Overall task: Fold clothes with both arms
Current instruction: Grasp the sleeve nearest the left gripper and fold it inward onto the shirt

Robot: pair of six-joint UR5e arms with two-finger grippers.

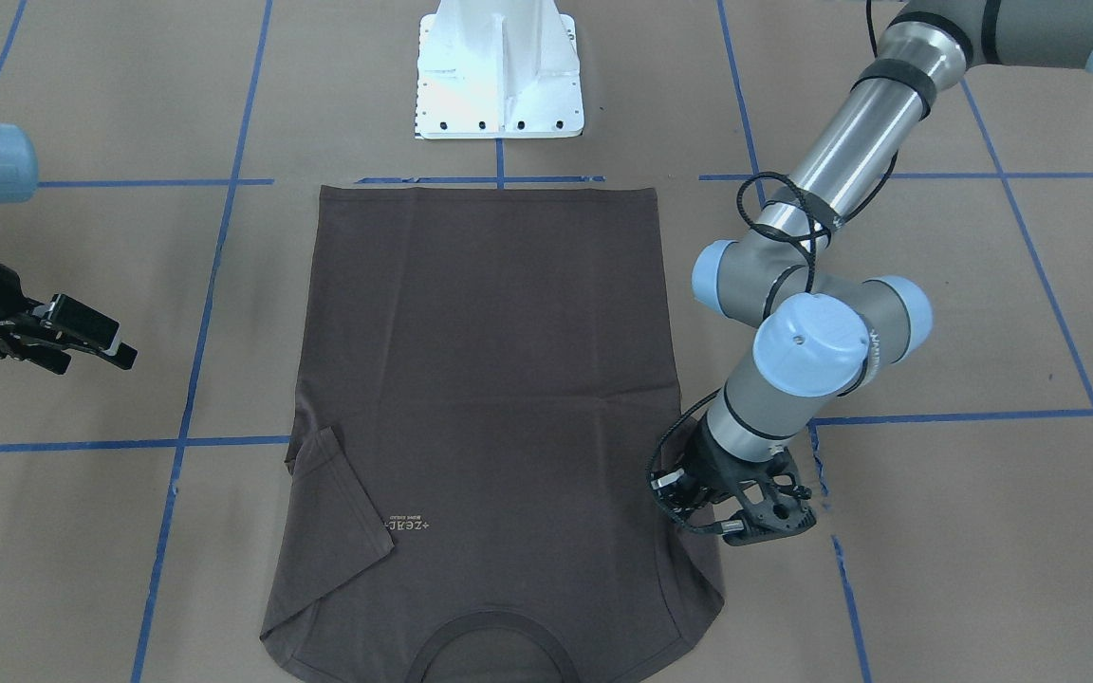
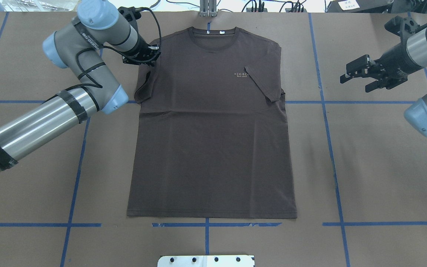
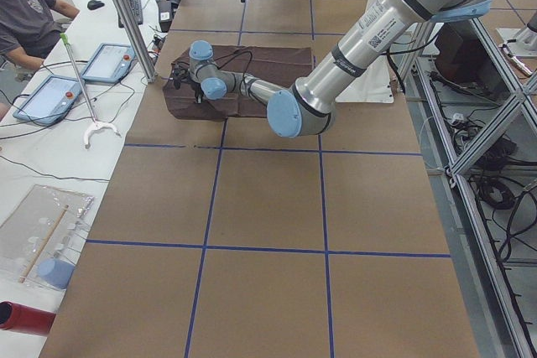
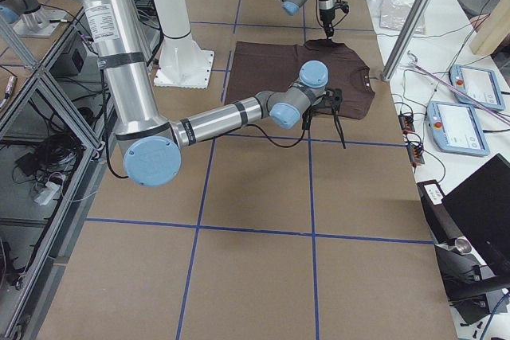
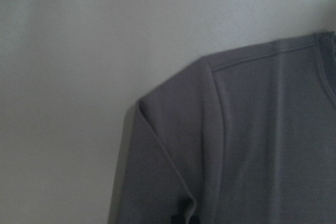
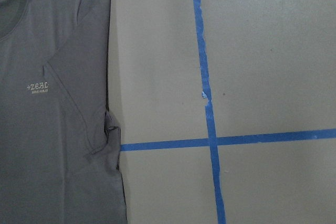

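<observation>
A wide table (image 2: pixel 384 167) covered in brown paper and marked with a blue tape grid holds a dark grey-brown T-shirt (image 2: pixel 213 148). The shirt lies flat, chest up, centred in front of the robot. Its hem is nearest the white pedestal (image 1: pixel 499 71) and its ribbed collar (image 2: pixel 213 37) is at the far edge.

The left arm (image 2: pixel 39 126) reaches across to the shirt's far corner on its own side. The right arm (image 2: pixel 421 48) is drawn back, well apart from the cloth, probably to keep out of the way.

The left gripper (image 2: pixel 145 57) points down at the left shoulder seam, low over the left sleeve (image 2: pixel 144 87). It is likely placed to take that sleeve inward, and its jaws have closed on the fabric. The right gripper (image 2: pixel 355 79) hovers over bare table with its jaws parted and holding nothing.

The right sleeve (image 2: pixel 263 79) already lies folded inward over the chest, its edge just beside the small pale logo (image 2: pixel 241 74).
</observation>
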